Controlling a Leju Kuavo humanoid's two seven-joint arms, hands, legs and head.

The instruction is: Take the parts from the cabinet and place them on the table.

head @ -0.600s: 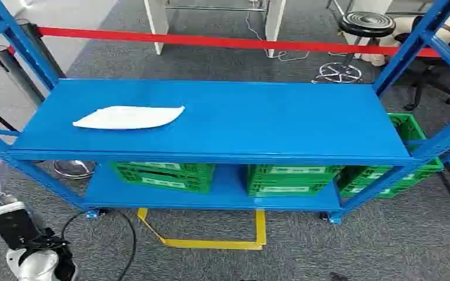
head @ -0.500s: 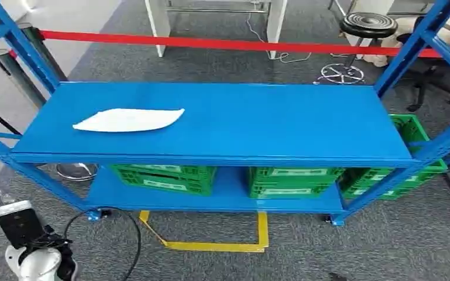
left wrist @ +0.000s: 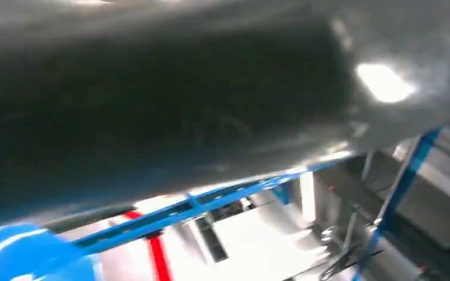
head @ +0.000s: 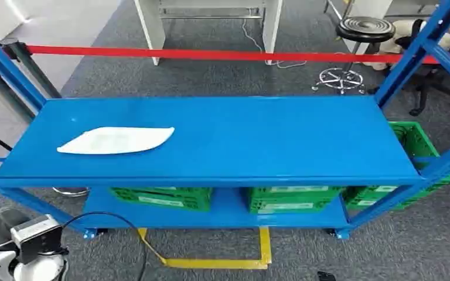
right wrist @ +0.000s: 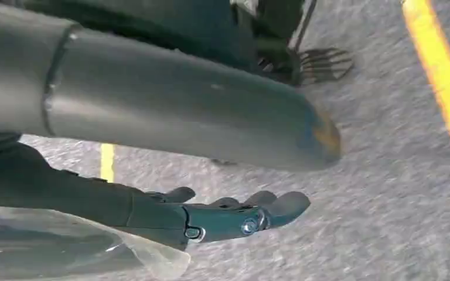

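The left arm [head: 26, 252] by the near corner of the blue cabinet [head: 211, 140] is silver-white, ending in a rounded pale shell with a small grey boxy module set on it — a black cable [head: 102, 225] loops away from that module. The right robot hand [right wrist: 234, 216] has dark grey fingers [right wrist: 281, 206] with small round silver screws at the knuckles, a thick smooth grey thumb [right wrist: 181, 111] beside them, and a clear plastic cover — glossy, curved — behind the palm.

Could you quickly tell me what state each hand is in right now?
Left hand: cannot be told; its wrist view is dark and blurred.
Right hand: open, fingers extended above the carpet, holding nothing.
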